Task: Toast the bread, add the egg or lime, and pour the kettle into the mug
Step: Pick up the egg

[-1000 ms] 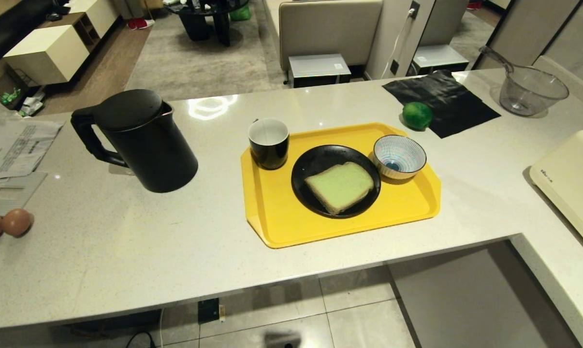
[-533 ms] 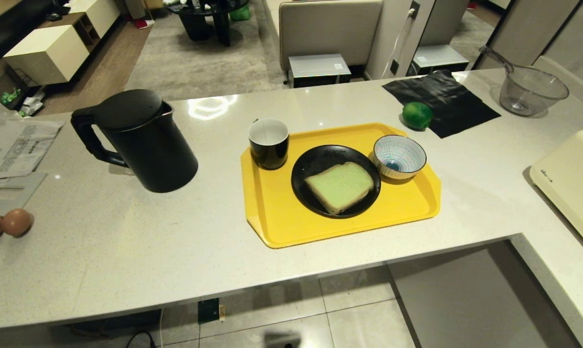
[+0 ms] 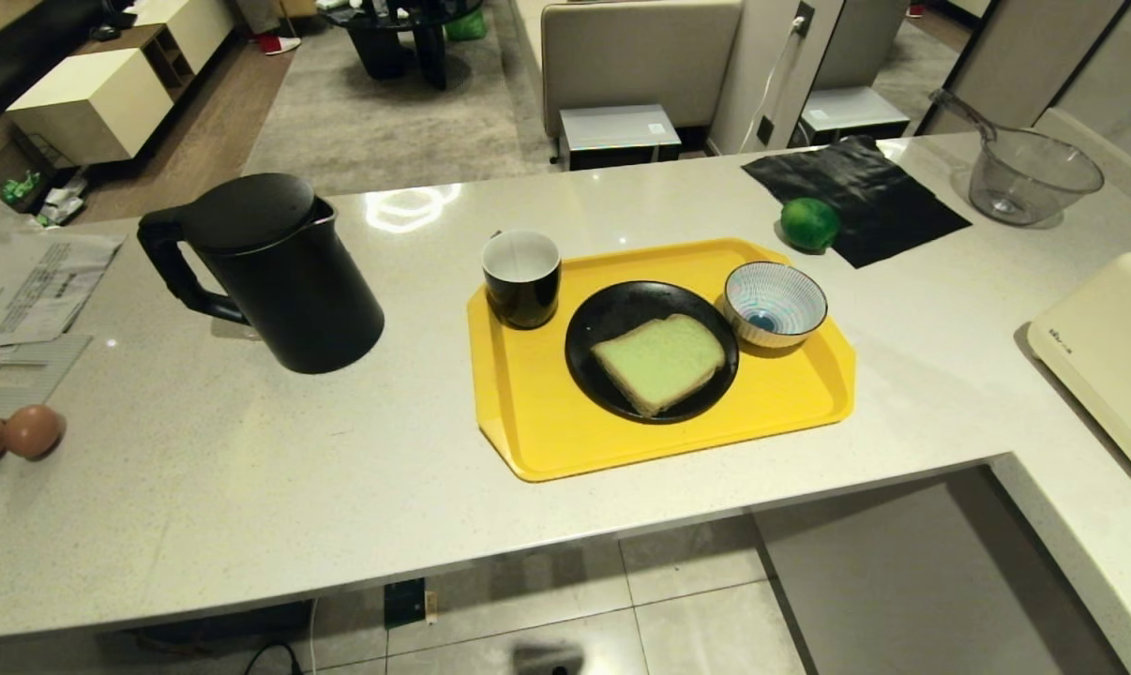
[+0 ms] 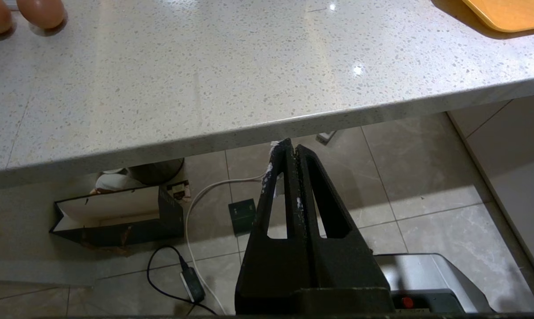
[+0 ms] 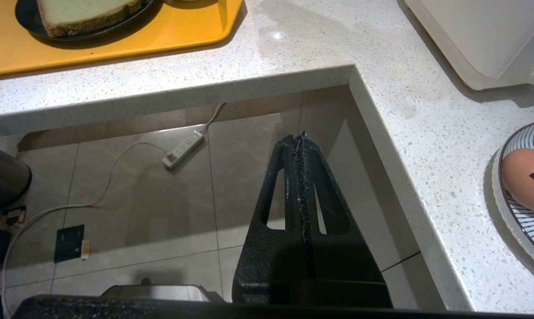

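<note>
Black kettle (image 3: 275,272), one mug (image 3: 521,277), one bread (image 3: 659,361); left gripper (image 4: 290,148), right gripper (image 5: 300,139) both closed, empty.

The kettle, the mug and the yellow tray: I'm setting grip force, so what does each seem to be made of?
The kettle looks like matte black plastic or coated metal: dull, with no sharp highlights. The mug looks like glazed ceramic: glossy black outside, white inside. The yellow tray looks like smooth moulded plastic, with an even colour and a rounded raised rim.
</note>
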You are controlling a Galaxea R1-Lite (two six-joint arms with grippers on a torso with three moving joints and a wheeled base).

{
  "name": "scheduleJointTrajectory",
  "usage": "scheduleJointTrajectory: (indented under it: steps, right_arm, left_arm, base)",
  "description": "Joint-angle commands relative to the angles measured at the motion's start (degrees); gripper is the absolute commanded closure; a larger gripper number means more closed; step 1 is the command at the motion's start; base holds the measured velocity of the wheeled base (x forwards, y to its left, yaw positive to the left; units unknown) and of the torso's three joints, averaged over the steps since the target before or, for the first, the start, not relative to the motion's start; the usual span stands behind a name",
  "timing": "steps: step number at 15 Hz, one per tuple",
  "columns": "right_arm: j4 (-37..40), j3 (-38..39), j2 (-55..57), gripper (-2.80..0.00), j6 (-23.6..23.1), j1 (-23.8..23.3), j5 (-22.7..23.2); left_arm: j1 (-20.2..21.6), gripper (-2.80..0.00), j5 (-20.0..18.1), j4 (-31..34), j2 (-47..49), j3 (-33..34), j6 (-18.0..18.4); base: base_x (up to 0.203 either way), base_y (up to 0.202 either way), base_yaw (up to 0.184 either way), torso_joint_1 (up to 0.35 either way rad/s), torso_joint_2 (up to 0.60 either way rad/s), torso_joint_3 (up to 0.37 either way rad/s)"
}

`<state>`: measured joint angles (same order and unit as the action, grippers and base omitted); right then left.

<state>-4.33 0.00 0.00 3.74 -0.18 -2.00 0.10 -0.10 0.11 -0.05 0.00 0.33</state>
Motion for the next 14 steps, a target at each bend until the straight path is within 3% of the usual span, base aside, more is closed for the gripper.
scheduleJointTrajectory:
  steps: [1, 11, 14]
  right_arm:
    - [-0.07, 1.49, 0.09, 0.0, 0.04, 0.01, -0.02]
    - [-0.07, 1.49, 0.09, 0.0, 0.04, 0.01, -0.02]
    - [-0.07, 1.49, 0.09, 0.0, 0.04, 0.01, -0.02]
  left_arm:
    - [-0.01, 0.0, 0.01, 0.07, -0.04, 0.0, 0.02]
    - [-0.01, 0.0, 0.01, -0.02, -0.04, 0.0, 0.46]
    - [0.08, 0.0, 0.0, -0.02, -0.04, 0.0, 0.2]
  base:
    - [0.0, 0.0, 0.0, 0.0, 0.0, 0.0]
    - [0.0, 0.0, 0.0, 0.0, 0.0, 0.0]
    - [-0.129, 0.0, 0.001, 0.01, 0.0, 0.003]
